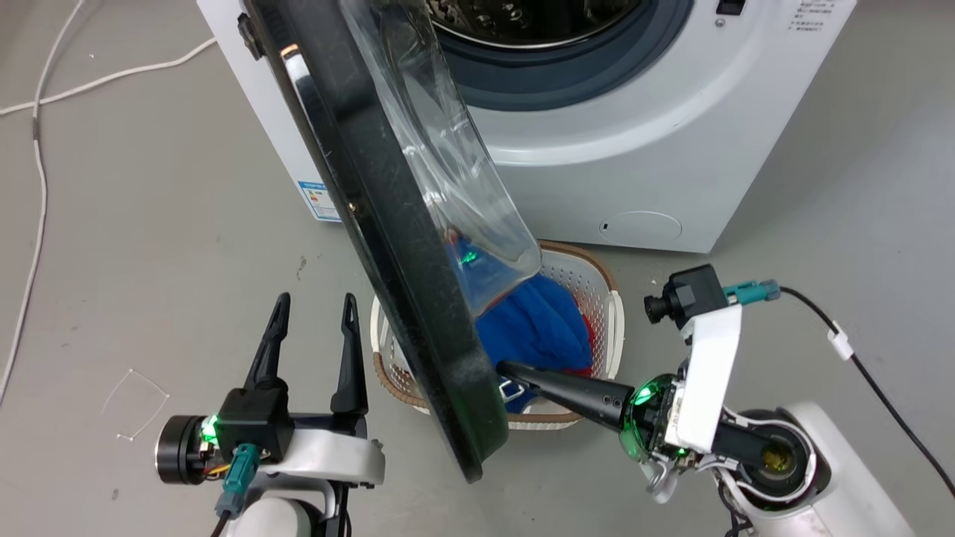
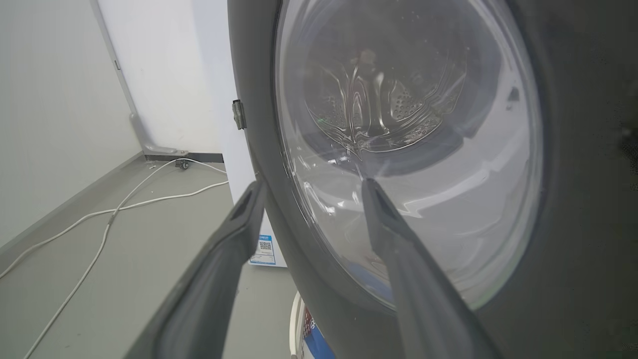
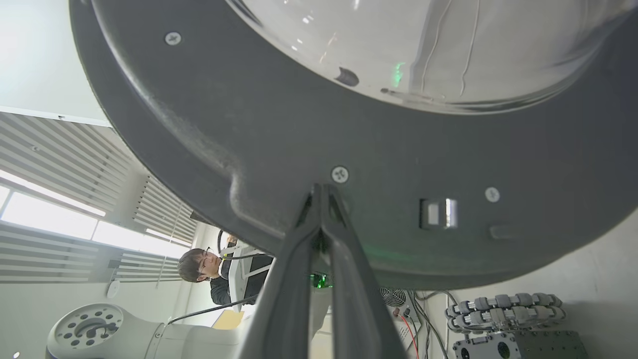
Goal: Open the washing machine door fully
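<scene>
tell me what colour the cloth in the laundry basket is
The cloth is bright blue, seen best in the head view.

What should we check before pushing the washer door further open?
1. Washing machine door unlatched, partly open: ok.
2. Right gripper shut, tips against the door's inner face: ok.
3. Swing path: not ok; left gripper, open, stands on the door's outer side.
4. Left fingers touching the door: cannot tell.
5. Door's lower edge free of the laundry basket: cannot tell.
6. Door fully open: not ok.
</scene>
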Available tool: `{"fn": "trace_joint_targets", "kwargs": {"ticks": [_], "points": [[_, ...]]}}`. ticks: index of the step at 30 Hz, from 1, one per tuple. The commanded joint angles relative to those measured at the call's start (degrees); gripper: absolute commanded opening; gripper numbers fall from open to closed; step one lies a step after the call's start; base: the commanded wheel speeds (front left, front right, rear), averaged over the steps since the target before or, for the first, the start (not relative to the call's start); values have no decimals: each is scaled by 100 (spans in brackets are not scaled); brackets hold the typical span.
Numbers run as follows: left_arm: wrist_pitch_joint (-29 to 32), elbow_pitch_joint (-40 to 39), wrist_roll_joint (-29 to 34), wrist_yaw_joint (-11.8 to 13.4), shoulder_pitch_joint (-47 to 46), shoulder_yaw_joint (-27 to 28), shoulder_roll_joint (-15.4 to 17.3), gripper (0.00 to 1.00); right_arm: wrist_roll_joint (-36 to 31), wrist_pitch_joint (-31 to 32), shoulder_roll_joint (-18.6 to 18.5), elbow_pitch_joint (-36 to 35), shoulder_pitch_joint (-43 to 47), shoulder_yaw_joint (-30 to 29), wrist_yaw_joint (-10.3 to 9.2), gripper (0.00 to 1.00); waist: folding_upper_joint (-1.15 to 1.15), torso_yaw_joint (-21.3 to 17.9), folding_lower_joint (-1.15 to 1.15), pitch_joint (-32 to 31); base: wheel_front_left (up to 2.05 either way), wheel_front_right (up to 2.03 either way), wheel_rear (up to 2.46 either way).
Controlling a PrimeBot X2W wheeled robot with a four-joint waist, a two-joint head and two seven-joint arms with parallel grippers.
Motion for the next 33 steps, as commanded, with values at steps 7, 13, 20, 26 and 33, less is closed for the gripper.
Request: {"fn": "trace_joint_targets", "kwargs": {"ticks": [7, 13, 20, 26, 33], "points": [[-16, 59, 49, 16, 219, 31, -10, 100, -146, -396, 106, 19, 329, -181, 15, 0, 0, 2, 1, -256, 0, 0, 0], [-16, 114, 81, 8, 431, 96, -10, 100, -296, -1204, 144, -120, 695, -728, 15, 0, 0, -111, 1, -570, 0, 0, 0], [-16, 127, 144, -10, 681, 207, -8, 100, -898, -2612, 112, -555, 1183, -1490, 15, 0, 0, -294, 1, -909, 0, 0, 0], [-16, 118, 205, -28, 847, 298, -8, 100, -1702, -4078, 126, -921, 1571, -1548, 15, 0, 0, -386, 1, -1096, 0, 0, 0], [-16, 92, 220, -33, 982, 327, -9, 100, -4115, -5772, -484, -825, 1955, -1302, 9, 0, 0, -425, 1, -1232, 0, 0, 0]]}}
